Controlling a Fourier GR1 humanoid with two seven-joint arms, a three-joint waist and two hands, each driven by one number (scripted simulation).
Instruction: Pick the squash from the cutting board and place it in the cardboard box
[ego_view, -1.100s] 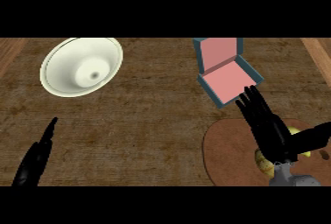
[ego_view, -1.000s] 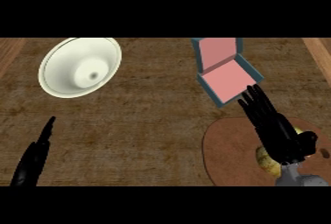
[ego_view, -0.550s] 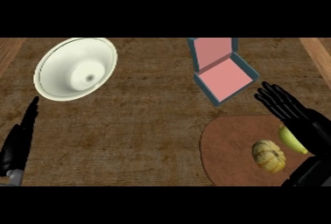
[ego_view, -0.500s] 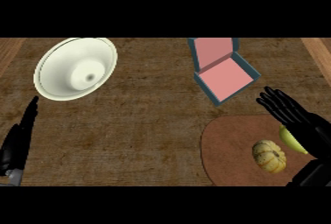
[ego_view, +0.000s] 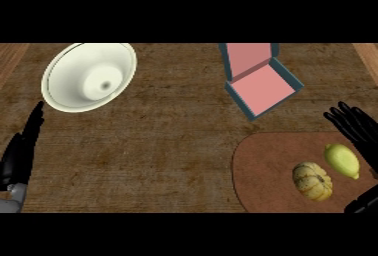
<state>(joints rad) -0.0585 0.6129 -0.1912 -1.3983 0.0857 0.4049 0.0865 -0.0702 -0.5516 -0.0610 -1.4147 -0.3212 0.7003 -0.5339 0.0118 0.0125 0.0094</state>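
A ribbed tan squash (ego_view: 312, 180) lies on the round brown cutting board (ego_view: 266, 170) at the lower right, beside a yellow-green lemon (ego_view: 342, 160). The cardboard box (ego_view: 260, 87), pink inside with its lid flipped back, sits open above the board. My right hand (ego_view: 354, 126) hovers at the right edge over the board, fingers spread and holding nothing; its thumb (ego_view: 363, 204) shows at the lower right corner. My left hand (ego_view: 22, 150) rests open at the left edge.
A white bowl-shaped plate (ego_view: 88, 76) lies at the upper left. Wooden counter edges run along the far left and right sides. Bare brown counter (ego_view: 148, 150) spreads between the plate, box and board.
My right hand has pulled back to the right off the squash, uncovering it and the lemon. The view has shifted slightly, and the left hand has moved up along the left edge.
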